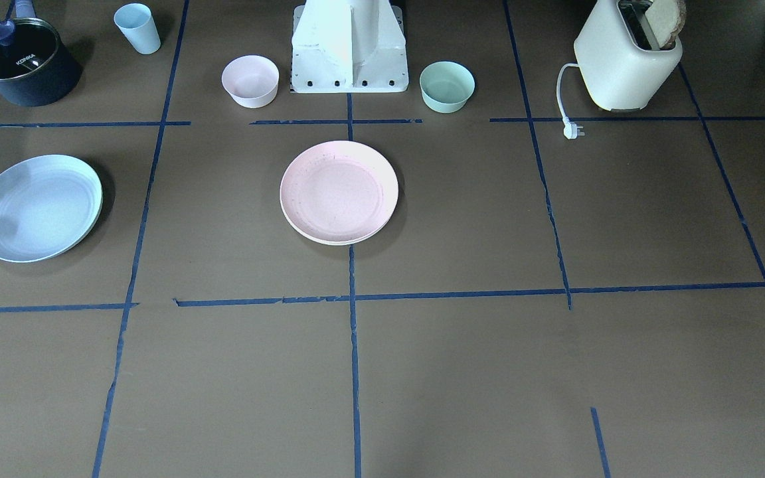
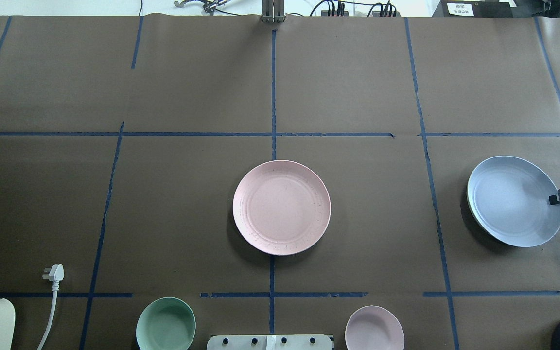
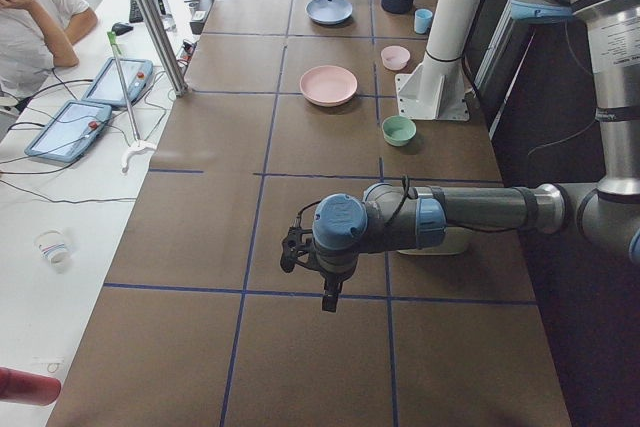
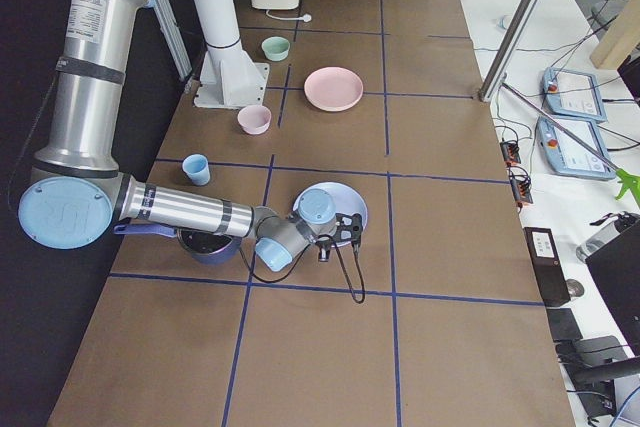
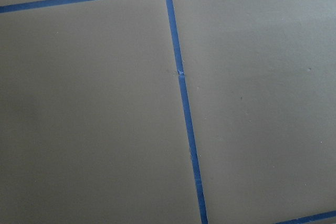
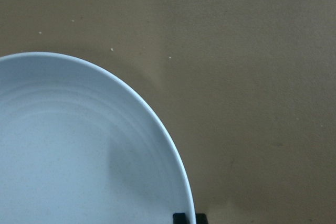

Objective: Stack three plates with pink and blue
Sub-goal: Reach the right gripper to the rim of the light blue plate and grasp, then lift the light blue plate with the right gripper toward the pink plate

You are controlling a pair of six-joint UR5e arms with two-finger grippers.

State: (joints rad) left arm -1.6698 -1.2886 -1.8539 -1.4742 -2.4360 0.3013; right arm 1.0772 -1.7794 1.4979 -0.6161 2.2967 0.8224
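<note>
The pale pink plate (image 1: 339, 190) lies at the table's centre. It also shows in the overhead view (image 2: 281, 207). The light blue plate (image 1: 37, 207) is far out on my right side (image 2: 513, 200), tilted, with a shadow under it. My right gripper (image 2: 553, 199) is shut on its outer rim; the right wrist view shows the plate (image 6: 79, 150) and the fingertips (image 6: 180, 217) at the rim. My left gripper (image 3: 328, 295) hangs over bare table far from the plates; I cannot tell whether it is open.
A small pink bowl (image 1: 250, 81) and a mint-green bowl (image 1: 447, 86) flank the robot base (image 1: 349, 60). A toaster (image 1: 625, 60) with its loose plug (image 1: 574, 131), a dark pot (image 1: 24, 63) and a blue cup (image 1: 137, 28) stand along the robot's side.
</note>
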